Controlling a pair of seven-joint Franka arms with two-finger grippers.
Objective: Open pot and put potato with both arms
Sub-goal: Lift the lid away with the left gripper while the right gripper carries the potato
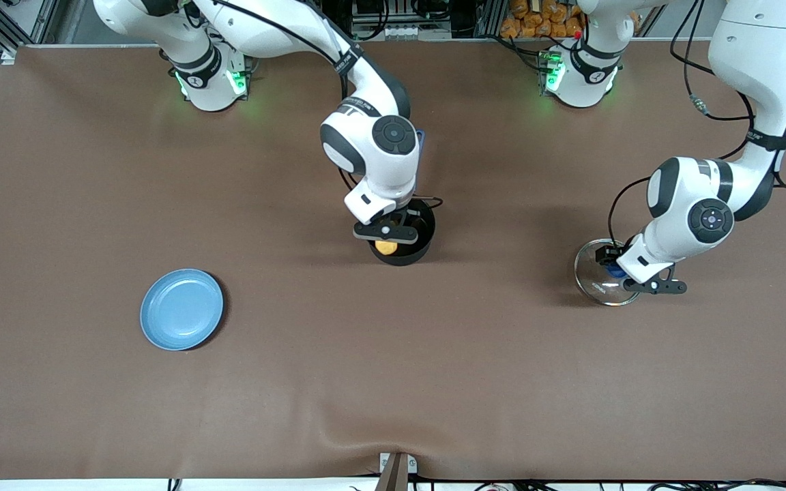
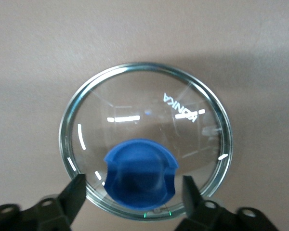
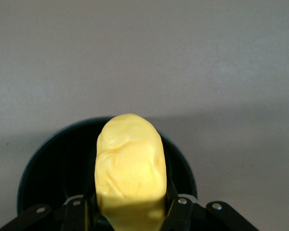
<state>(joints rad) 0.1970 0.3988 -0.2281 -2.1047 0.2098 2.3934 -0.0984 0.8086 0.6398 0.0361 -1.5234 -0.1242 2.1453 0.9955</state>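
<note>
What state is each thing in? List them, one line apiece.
pot: open, lid off, upright on the table.
lid: flat on the table toward the left arm's end, knob up.
potato: held over the open pot.
right gripper: shut on the potato.
left gripper: open, fingers either side of the lid's knob.
plate: bare, on the table.

- You get even overhead light on the table, with soft shadows beside both arms
- Your lid shows white glare streaks
- Your potato looks well exposed
</note>
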